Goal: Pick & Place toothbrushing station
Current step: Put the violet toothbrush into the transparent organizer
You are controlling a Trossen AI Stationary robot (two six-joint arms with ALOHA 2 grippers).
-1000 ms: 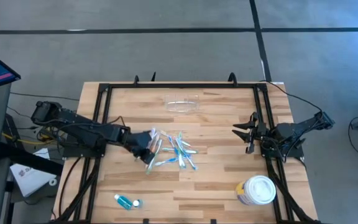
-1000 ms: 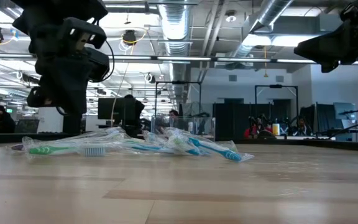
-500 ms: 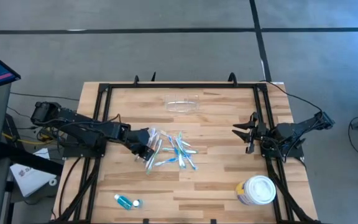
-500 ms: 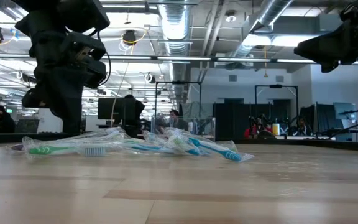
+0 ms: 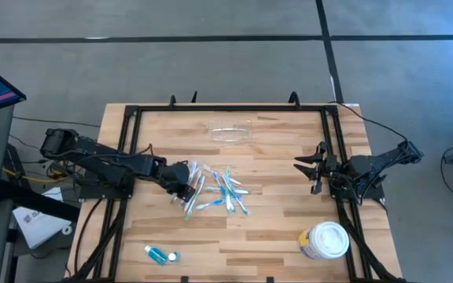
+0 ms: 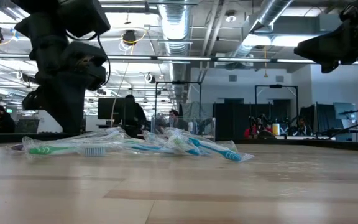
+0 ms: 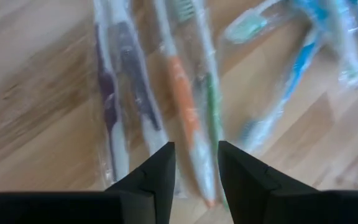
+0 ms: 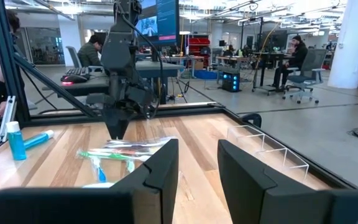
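The clear plastic toothbrushing station [image 5: 231,130] stands on the table near its far edge; it also shows in the right wrist view [image 8: 267,147]. A pile of wrapped toothbrushes [image 5: 219,190] lies at the table's middle. My left gripper [image 5: 182,187] is open, pointing down low over the pile's left end. In the left wrist view [image 7: 194,177] its fingers stand on either side of an orange wrapped toothbrush [image 7: 182,106]. My right gripper [image 5: 308,171] is open and empty above the table's right side. My left gripper comes at the orange toothbrush's wrapped handle [image 7: 194,152] from above, with one finger on each side and the fingers across it. The toothbrush lies flat on the table. I cannot tell whether the fingers touch it.
A round white-lidded tub [image 5: 325,240] stands at the near right. A small blue bottle [image 5: 160,254] lies at the near left. A black frame [image 5: 226,109] runs along the table's far, left and right sides. People sit at desks in the room beyond.
My left gripper has gone down toward the left end of the toothbrush pile. The toothbrushes have stayed where they were.
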